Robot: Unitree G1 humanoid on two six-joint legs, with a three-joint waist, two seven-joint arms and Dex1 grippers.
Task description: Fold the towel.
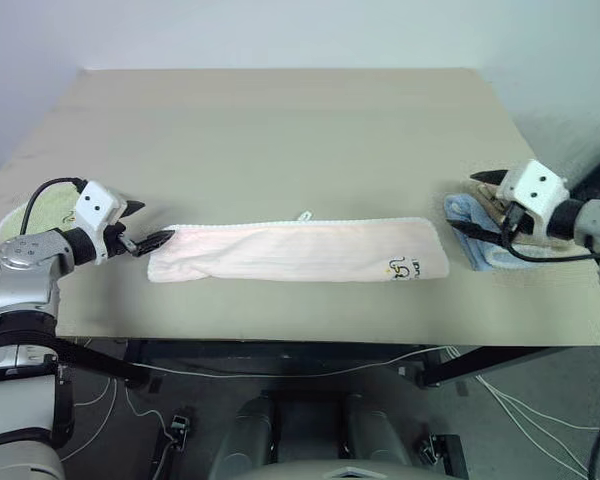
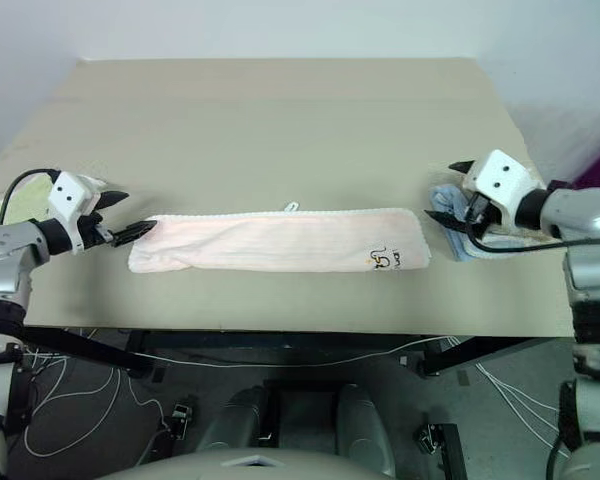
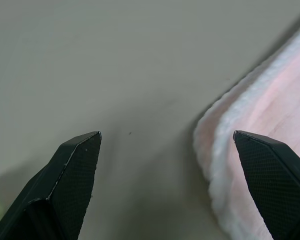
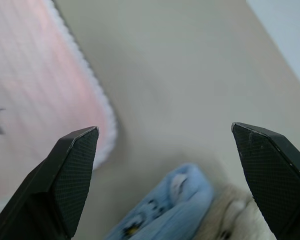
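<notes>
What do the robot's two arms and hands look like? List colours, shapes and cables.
Both arms are silver-grey metal with black joints. Each wrist carries a white boxy block with dark dots. The left hand and right hand each have two black pointed fingers with a textured surface. Black cables loop from each wrist.

I count four towels on one table [image 1: 280, 130]. One long pink towel [image 1: 300, 250], laid out flat, with one dark embroidered mark [image 1: 404, 268] and one small white loop [image 1: 304, 215]. One light blue folded towel [image 1: 468, 215], one beige folded towel [image 1: 525, 245] touching it, one light green towel [image 1: 42, 210] at the left edge. Two grippers: left gripper [image 1: 138, 224], right gripper [image 2: 446, 195], two black fingers each.
</notes>
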